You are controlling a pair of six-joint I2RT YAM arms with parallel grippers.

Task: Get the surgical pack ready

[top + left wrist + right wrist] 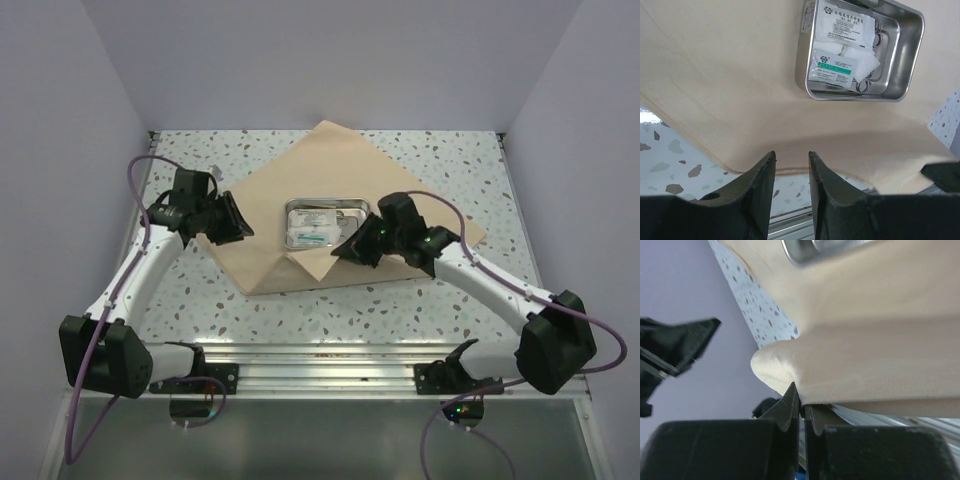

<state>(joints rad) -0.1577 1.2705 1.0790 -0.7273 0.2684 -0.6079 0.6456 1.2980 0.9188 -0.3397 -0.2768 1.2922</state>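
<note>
The right fingers (787,407) are shut tight on the cloth (880,355) edge near the tray (907,60). Pull it gently over the tray. The left fingers (760,185) hang open, holding nothing.

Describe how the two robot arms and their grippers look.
The left arm and right arm have white links and bulky black joints. A purple cable loops along each. The left gripper and right gripper have black tapered fingers. Small green lights glow on the right arm.
</note>
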